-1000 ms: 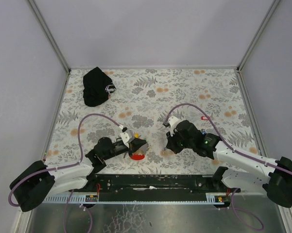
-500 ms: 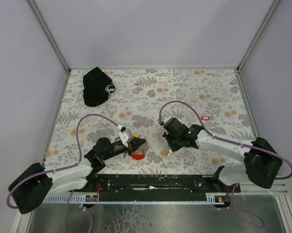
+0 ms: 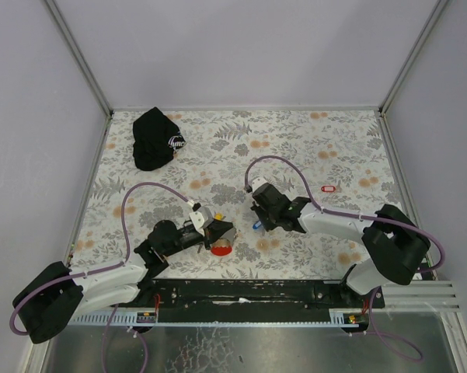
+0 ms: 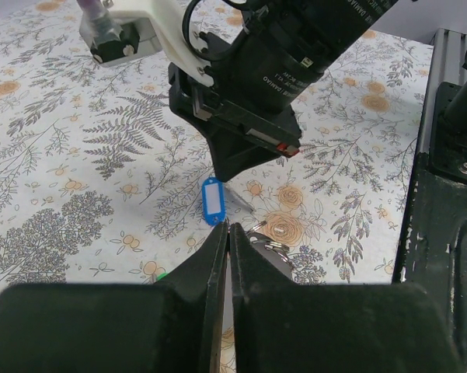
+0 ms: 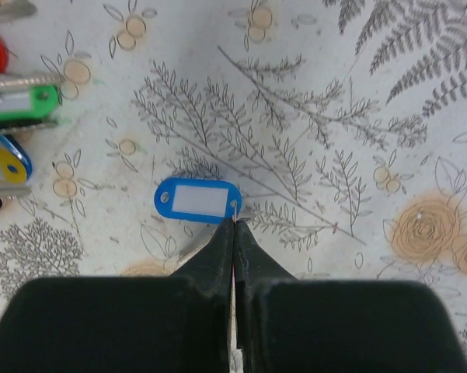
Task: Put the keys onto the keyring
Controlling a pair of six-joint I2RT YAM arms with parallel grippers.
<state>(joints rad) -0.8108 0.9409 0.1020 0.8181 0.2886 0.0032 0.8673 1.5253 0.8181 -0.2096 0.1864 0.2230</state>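
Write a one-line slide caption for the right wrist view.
Right gripper, shut, pinches the end of the blue key tag over the floral cloth; green tag and yellow tag lie far left.

Laboratory robot test cell. Plain pale panels (image 3: 256, 47) on aluminium frame posts (image 3: 78, 56) enclose a table under a floral-print cloth (image 3: 295, 148). The left arm (image 3: 109, 280) and right arm (image 3: 334, 221), both cabled, are bolted to a black mounting rail (image 3: 249, 291).

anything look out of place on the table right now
One small red tag lies alone on the right, well apart from the other tagged keys. The black cap in the far left corner looks unrelated.
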